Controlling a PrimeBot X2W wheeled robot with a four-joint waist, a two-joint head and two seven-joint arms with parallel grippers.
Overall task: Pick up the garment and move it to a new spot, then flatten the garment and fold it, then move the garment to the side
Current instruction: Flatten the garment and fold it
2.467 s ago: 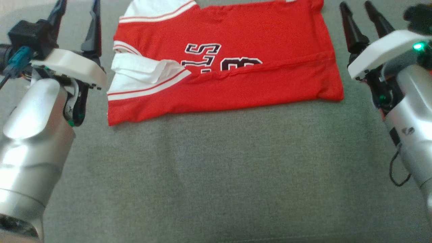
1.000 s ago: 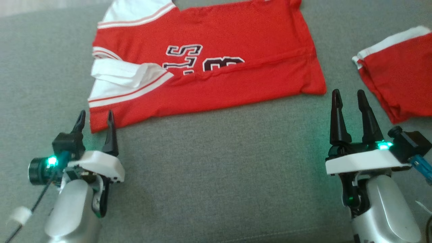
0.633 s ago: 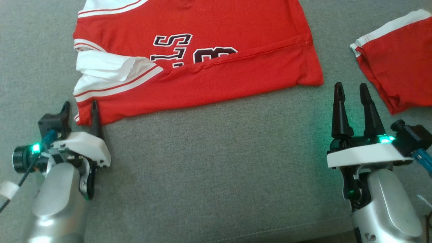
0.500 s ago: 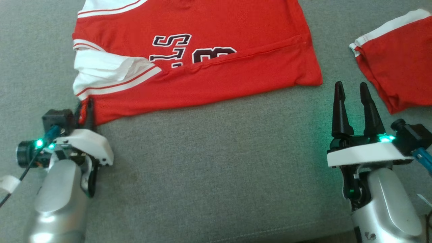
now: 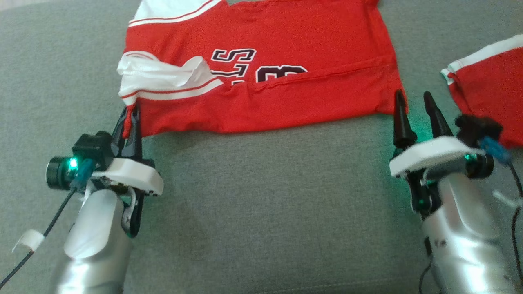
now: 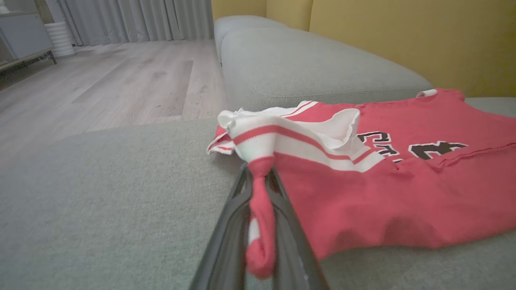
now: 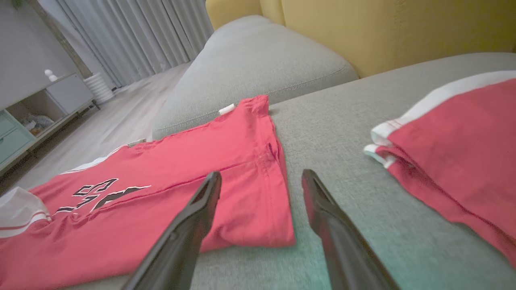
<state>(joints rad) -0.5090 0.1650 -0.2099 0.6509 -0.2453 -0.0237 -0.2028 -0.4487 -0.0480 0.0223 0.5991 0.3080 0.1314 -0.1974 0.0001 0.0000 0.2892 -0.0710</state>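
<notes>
Pinching the near corner of the red jersey [image 5: 265, 102] at about 9 o'clock, the left gripper [image 5: 130, 112] has its jaws clamped on the fabric. The jersey's spread on the grey couch cushion [image 5: 265, 204] up at 12. The right gripper [image 5: 412, 98] sits at 3, jaws apart, just beside the hem. There's a second red garment [image 5: 490, 90] at 2.

The red cloth jersey [image 5: 310, 36] had big black marks with white edges. One looked like an S [image 5: 233, 55]. The number [image 5: 282, 73] beside it, a 3 or an 8, was half hidden by a fold. Both sat ahead of the jaws of the left gripper [image 5: 130, 110], to their right.
</notes>
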